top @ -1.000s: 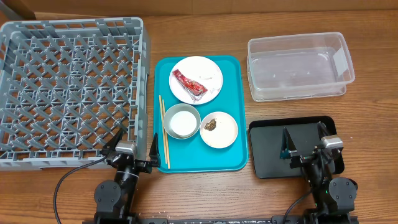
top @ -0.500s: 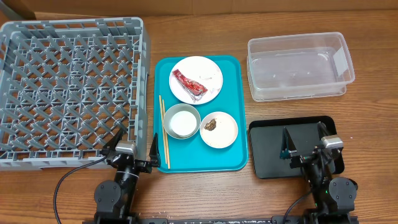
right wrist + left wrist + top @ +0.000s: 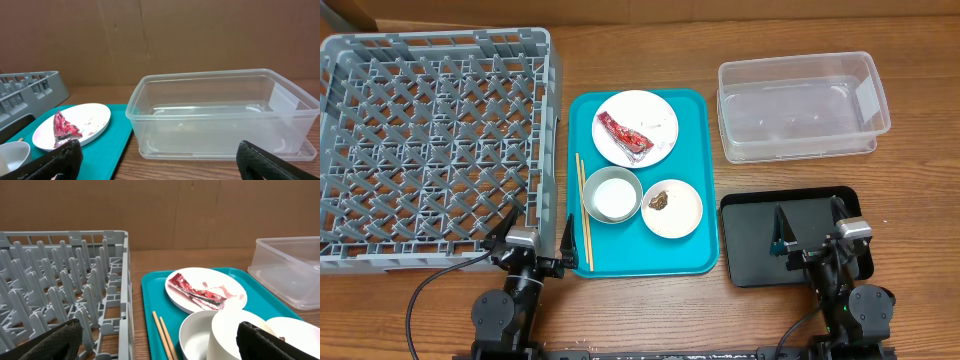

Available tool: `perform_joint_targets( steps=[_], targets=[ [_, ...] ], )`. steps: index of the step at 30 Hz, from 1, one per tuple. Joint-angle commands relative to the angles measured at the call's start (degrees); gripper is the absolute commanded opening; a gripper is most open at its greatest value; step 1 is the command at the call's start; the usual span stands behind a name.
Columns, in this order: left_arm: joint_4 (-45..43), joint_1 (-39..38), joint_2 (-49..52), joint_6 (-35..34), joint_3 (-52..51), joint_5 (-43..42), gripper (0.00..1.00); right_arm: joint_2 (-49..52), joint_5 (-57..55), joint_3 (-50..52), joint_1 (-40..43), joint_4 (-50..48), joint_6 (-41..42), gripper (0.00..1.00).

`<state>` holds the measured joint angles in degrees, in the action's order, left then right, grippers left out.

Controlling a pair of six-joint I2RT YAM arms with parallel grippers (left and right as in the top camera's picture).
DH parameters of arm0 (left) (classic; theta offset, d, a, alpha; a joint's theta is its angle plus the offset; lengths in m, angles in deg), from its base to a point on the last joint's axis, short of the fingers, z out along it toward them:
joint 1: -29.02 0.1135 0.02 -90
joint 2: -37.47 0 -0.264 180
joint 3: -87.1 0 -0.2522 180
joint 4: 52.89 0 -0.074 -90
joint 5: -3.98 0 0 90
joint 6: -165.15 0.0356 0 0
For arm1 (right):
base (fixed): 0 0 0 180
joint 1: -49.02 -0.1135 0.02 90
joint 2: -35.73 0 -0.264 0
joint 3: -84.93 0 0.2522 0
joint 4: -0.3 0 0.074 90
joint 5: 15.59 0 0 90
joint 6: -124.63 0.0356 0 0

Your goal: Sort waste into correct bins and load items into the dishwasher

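My left fingers point(image 3: 506, 228) spread empty beside the teal tray's point(image 3: 620, 252) near-left corner, my right fingers point(image 3: 782, 230) spread empty over the black tray point(image 3: 745, 268) right of it, red wrapper point(image 3: 623, 132) on the white plate point(image 3: 657, 113) at its far end

The table point(image 3: 640, 50) is brown wood with lines in it. The dish rack point(image 3: 440, 38), far left, is dull grey plastic. The teal tray point(image 3: 650, 255) is smooth plastic — a bit shiny. The white plate point(image 3: 660, 125) and the bowl point(image 3: 632, 180) look smooth and glossy. The red wrapper point(image 3: 623, 133) is crinkly and shiny. The chopsticks point(image 3: 583, 210) are pale wood. The food scrap point(image 3: 658, 201) looks brown and lumpy. The tub point(image 3: 798, 62) on the right is clear plastic. The black tray point(image 3: 750, 240) looks smooth. My left fingers point(image 3: 50, 340) and right fingers point(image 3: 55, 160) are black and dull — a little rough.
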<state>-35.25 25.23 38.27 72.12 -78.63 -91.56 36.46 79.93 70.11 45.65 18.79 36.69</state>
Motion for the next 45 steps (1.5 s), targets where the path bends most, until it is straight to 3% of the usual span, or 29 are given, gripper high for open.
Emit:
perform_joint_targets(
  steps=[1,11,14,20,29,38,45],
  targets=[
    [0.1,-0.4,-0.3,0.5,-0.2,0.0,1.00,-0.3,-0.5,0.6,0.2,-0.3,-0.2,1.00],
    [0.2,-0.4,-0.3,0.1,-0.2,0.0,1.00,-0.3,-0.3,0.6,0.2,-0.3,0.2,1.00],
    [0.2,-0.4,-0.2,-0.5,-0.2,0.2,1.00,-0.3,-0.8,0.6,0.2,-0.3,3.6,1.00],
    [1.8,-0.4,0.3,-7.3,0.6,2.0,1.00,-0.2,-0.9,0.0,0.2,0.9,9.5,1.00],
    [22.7,-0.4,7.1,-9.4,16.5,3.4,1.00,5.7,0.2,-11.1,0.2,13.0,10.6,1.00],
    [40.5,-0.4,28.0,-9.4,37.4,3.3,1.00,26.7,2.2,-31.0,0.2,26.8,10.6,1.00],
    [52.9,-0.3,44.3,-9.4,52.1,1.5,1.00,45.7,2.3,-48.7,0.2,42.7,10.6,1.00]
  ],
)
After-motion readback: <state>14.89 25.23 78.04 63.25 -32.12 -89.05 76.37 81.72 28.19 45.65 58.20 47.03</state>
